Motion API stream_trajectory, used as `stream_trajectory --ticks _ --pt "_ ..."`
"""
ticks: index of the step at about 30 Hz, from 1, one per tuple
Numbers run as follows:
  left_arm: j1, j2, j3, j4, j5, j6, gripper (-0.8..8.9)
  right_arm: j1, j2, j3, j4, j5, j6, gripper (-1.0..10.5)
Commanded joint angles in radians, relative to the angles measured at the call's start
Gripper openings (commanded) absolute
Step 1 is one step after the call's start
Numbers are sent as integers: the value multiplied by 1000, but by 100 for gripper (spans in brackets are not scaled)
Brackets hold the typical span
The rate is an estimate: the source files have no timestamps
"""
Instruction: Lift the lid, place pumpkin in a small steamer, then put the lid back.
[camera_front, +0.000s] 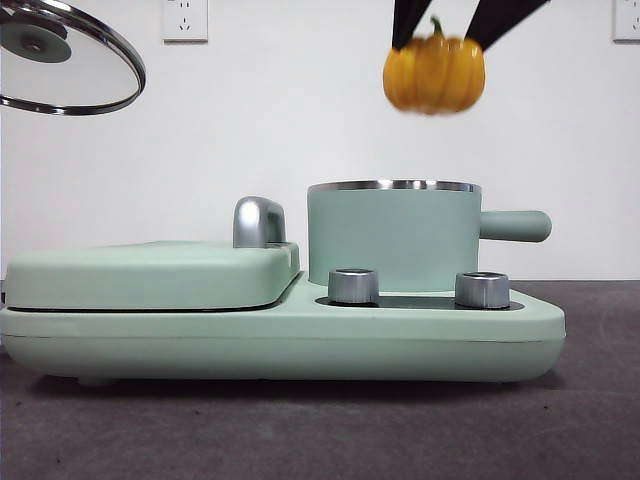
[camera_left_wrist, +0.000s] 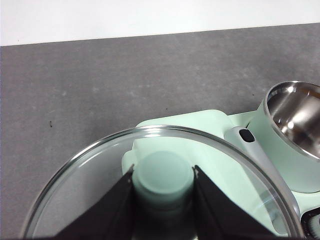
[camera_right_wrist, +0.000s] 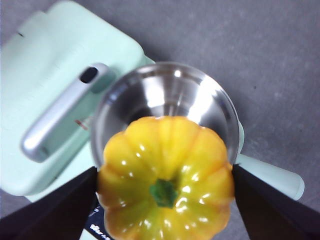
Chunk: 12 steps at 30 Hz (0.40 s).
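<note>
Knobs (camera_front: 354, 285) sit nearest you; your right gripper (camera_front: 440, 30) clamps the pumpkin (camera_front: 434, 74) above the open pot (camera_front: 393, 235), while your left gripper (camera_left_wrist: 163, 200) pinches the lid (camera_front: 65, 60) aside.

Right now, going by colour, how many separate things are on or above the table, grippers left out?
Mint green: 3, the steamer, the flat cover, the base
Yellow-orange: 1, the pumpkin, in the right gripper
Clear glass: 1, the lid, in the left gripper
Silver: 2, the knobs
Total: 7
</note>
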Motion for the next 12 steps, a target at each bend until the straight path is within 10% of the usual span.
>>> stream_trajectory --ticks 1,12 --pt "0 5 14 26 6 6 10 5 64 49 4 0 -24 359" --pt "0 5 14 26 6 6 10 5 306 208 -51 -1 -35 359"
